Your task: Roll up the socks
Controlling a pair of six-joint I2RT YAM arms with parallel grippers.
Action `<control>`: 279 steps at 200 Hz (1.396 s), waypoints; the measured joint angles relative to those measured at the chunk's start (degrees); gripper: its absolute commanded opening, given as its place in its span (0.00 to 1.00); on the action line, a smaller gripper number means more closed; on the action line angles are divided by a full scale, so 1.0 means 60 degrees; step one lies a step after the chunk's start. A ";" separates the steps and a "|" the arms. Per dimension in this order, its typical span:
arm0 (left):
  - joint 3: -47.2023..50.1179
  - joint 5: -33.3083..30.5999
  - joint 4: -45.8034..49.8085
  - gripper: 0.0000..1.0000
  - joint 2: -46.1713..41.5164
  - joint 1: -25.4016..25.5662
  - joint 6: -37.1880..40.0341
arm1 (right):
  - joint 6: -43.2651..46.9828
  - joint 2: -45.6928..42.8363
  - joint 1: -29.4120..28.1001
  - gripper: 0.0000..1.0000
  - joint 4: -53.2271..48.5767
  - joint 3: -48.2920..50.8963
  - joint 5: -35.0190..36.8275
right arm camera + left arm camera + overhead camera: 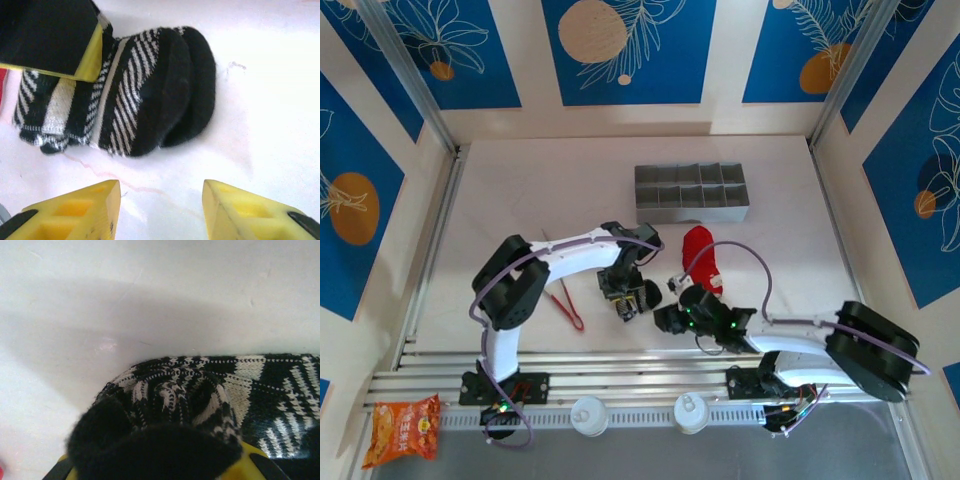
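The black sock with grey-white stripes (145,90) lies partly rolled into a thick bundle on the white table. My left gripper (630,298) is shut on its striped end, and the bunched fabric (190,400) covers the yellow fingers. One black-and-yellow finger of the left gripper (55,42) presses on the sock from above. A little short of the rolled end, my right gripper (160,210) stands open over bare table, touching nothing. The red sock (702,255) lies flat just behind both grippers.
Thin red-handled tongs (566,300) lie left of the left gripper. A grey compartment box (692,193) stands at the back. Near the arm bases are two white round caps (588,415) and an orange snack bag (405,430). Walls close in the table on three sides.
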State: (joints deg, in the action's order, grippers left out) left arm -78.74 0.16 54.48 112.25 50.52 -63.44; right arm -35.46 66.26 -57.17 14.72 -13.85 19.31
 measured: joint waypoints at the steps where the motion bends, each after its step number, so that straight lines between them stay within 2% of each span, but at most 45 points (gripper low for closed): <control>1: -0.0036 -0.0025 0.0044 0.00 0.0025 0.0011 -0.0015 | 0.0015 -0.0025 -0.0018 0.48 -0.0015 0.0011 0.0022; 35: -0.0688 -0.0357 0.0896 0.00 0.0561 0.0237 -0.0127 | 0.0149 -0.0160 -0.0882 0.51 -0.0182 0.0076 0.0776; 83: -0.1490 -0.0386 0.1894 0.00 0.1191 0.0306 -0.0288 | 0.0022 0.1443 -0.1719 0.53 0.0138 -0.0940 0.1829; 121: -0.1719 -0.0361 0.2251 0.01 0.1432 0.0317 -0.0481 | -0.0608 0.2357 -0.2109 0.57 0.0805 -0.1814 0.2229; 143: -0.1851 -0.0342 0.2430 0.01 0.1541 0.0313 -0.0528 | -0.1129 0.2616 -0.2167 0.61 0.0703 -0.2164 0.2324; 204: -0.2244 -0.0284 0.2871 0.01 0.1825 0.0142 -0.0433 | -0.2295 0.3450 -0.2229 0.62 0.0466 -0.2732 0.2397; 247: -0.2240 -0.0328 0.2871 0.00 0.1825 0.0178 -0.0375 | -0.2674 0.3093 -0.2175 0.63 -0.0011 -0.2812 0.2324; 279: -0.2237 -0.0353 0.2896 0.00 0.1854 0.0193 -0.0346 | -0.3588 0.2546 -0.1796 0.64 -0.1158 -0.3326 0.1672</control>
State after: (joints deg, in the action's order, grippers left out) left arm -92.16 -1.96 71.85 123.37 51.68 -65.52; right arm -56.99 81.54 -67.94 7.77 -33.80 29.34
